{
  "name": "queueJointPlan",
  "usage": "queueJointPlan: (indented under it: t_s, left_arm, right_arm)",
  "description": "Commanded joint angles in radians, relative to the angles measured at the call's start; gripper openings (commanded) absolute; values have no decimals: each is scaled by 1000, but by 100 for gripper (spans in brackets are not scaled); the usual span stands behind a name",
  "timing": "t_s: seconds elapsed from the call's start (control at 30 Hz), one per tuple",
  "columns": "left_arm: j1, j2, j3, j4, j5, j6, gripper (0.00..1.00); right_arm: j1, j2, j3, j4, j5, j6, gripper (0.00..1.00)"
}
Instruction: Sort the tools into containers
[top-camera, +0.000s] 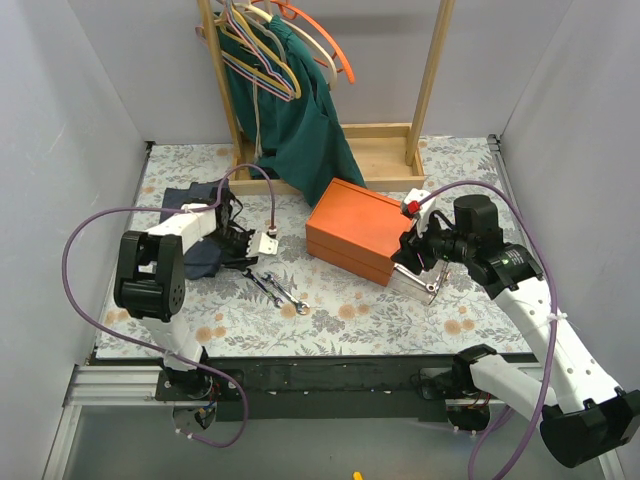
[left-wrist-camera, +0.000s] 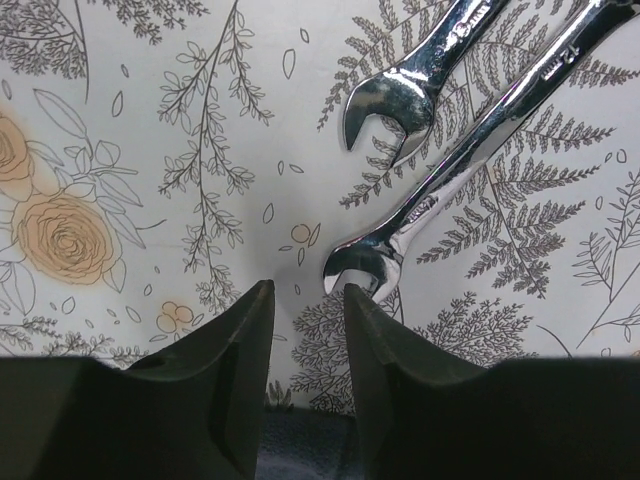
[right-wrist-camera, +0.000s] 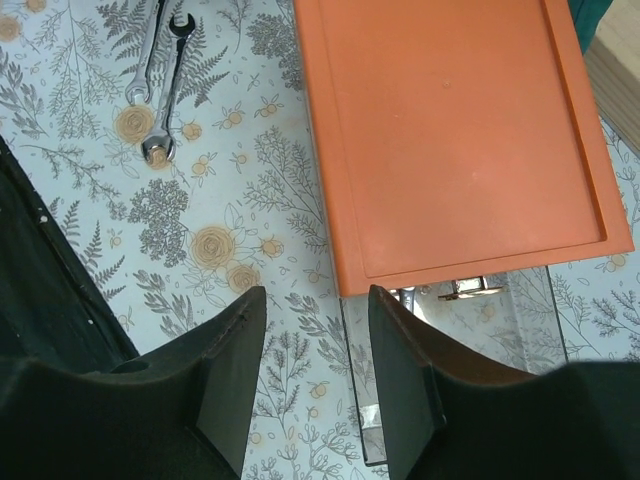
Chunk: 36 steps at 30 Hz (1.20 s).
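Two silver wrenches (top-camera: 277, 289) lie side by side on the floral table, left of the orange box (top-camera: 352, 228). In the left wrist view their open ends (left-wrist-camera: 368, 267) sit just ahead of my left gripper (left-wrist-camera: 305, 298), which is open, empty and low over the table. My left gripper (top-camera: 243, 252) is at the wrenches' far ends. A clear drawer (top-camera: 413, 283) is pulled out of the box's right side. My right gripper (right-wrist-camera: 315, 300) is open and empty above the drawer's left edge (right-wrist-camera: 352, 350). Silver metal pieces (right-wrist-camera: 470, 291) show in the drawer under the box lid (right-wrist-camera: 450, 130). Pliers and the yellow-handled tool are out of view.
A wooden clothes rack (top-camera: 385, 150) with coloured hangers (top-camera: 290, 45) and a green garment (top-camera: 300, 120) stands behind the box. A dark blue cloth (top-camera: 195, 258) lies under my left arm. White walls close the sides.
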Motion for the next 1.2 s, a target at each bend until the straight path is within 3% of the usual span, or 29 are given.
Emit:
queueJointPlan:
  t_s: [0.0, 0.37, 0.57, 0.67, 0.8, 0.9, 1.17]
  left_arm:
    - [-9, 21, 30, 1, 12, 42, 31]
    - [-35, -48, -161, 107, -28, 98, 20]
    - [-35, -42, -194, 20, -51, 70, 7]
    - [-37, -9, -167, -62, -61, 24, 1]
    - [-35, 34, -133, -132, -39, -45, 0]
    - [-35, 54, -112, -175, -14, -95, 0]
    - [-37, 63, -113, -221, 6, -135, 0]
  right_arm:
    - [4, 2, 26, 56, 19, 1, 52]
    - [67, 40, 19, 157, 94, -13, 50]
    - [292, 69, -92, 348, 156, -75, 50]
    - [454, 108, -122, 452, 232, -97, 50]
    - [704, 180, -196, 637, 386, -132, 52]
    - [777, 276, -213, 744, 406, -108, 54]
    - [801, 540, -199, 1017, 374, -115, 55]
